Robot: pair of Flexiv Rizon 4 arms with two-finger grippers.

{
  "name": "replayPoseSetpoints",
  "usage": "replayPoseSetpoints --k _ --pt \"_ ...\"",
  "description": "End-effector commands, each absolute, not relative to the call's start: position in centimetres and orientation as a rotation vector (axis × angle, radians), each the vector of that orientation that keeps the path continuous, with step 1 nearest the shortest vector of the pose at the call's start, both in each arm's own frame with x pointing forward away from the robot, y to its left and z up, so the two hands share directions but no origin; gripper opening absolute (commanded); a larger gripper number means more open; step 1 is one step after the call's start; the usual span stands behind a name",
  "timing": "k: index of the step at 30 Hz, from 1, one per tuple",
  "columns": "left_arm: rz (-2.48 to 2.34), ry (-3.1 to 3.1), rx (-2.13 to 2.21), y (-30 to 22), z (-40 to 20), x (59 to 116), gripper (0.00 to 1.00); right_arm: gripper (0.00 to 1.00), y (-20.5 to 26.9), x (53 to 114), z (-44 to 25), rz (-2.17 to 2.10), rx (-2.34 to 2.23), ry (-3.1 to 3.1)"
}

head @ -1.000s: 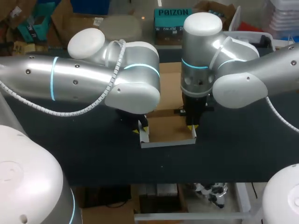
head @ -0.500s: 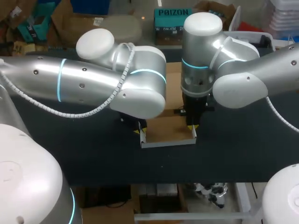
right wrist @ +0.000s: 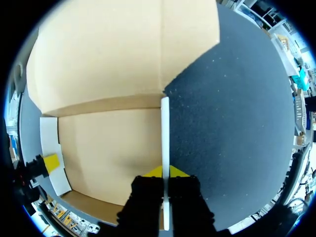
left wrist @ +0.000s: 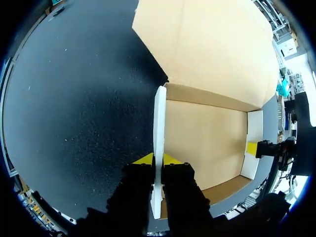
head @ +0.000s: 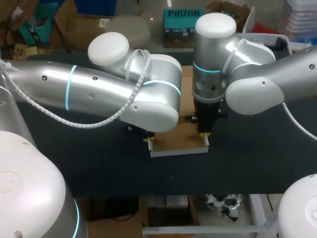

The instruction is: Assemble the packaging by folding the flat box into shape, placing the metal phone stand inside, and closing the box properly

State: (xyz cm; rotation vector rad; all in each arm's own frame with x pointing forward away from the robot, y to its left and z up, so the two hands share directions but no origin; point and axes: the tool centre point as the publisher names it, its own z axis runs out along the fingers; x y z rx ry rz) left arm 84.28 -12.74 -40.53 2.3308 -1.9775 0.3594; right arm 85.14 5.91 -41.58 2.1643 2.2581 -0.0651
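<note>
My left tool [left wrist: 158, 159] is pinched narrow on the left side wall [left wrist: 159, 123] of the half-folded cardboard box [head: 178, 139], which is brown inside and white outside. One yellow tip presses on each face of that upright white wall. My right tool [right wrist: 166, 171] holds the right side wall [right wrist: 165, 133] the same way, its fingers nearly closed with the white wall between them.

The box sits on the black table [head: 99, 163], near its middle, between my two arms. Its brown floor lies flat. A low white front wall [head: 178, 151] stands along the edge nearest me. The broad brown lid panel [left wrist: 212, 49] lies open on the table beyond the back crease. From each wrist view I can see the other tool's yellow tip at the far side wall.
</note>
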Motion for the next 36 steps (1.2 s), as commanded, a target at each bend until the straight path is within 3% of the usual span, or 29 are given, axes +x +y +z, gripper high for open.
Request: replayPoseSetpoints --k 1,10,11,13,15,16,19,36 --pt "0.36 -1.983 2.344 -13.8 -41.5 84.3 0.0 0.0 6.3 85.1 -41.5 -0.072 2.165 2.259" --pt "0.362 -1.994 2.357 -13.7 -41.4 84.0 0.0 0.0 6.3 85.1 -41.4 -0.068 2.162 2.261" --pt "0.362 -1.996 2.358 -13.7 -41.4 83.9 0.0 0.04 6.3 85.0 -41.3 -0.062 2.159 2.264" --pt "0.361 -1.998 2.359 -13.7 -41.4 83.9 0.0 0.21 6.3 84.9 -41.0 -0.05 2.154 2.269" --pt "0.36 -2.0 2.361 -13.7 -41.4 83.8 0.0 0.49 6.3 84.8 -40.8 -0.034 2.145 2.28" --pt "0.359 -2.002 2.362 -13.7 -41.4 83.8 0.0 0.73 6.3 84.7 -40.6 -0.021 2.142 2.289" --pt "0.357 -2.008 2.361 -13.6 -41.3 83.8 0.0 1.0 6.1 84.6 -40.2 0.012 2.131 2.31" --pt "0.35 -2.051 2.357 -13.6 -40.8 83.5 0.0 1.0 4.1 84.4 -38.4 0.141 2.131 2.336"
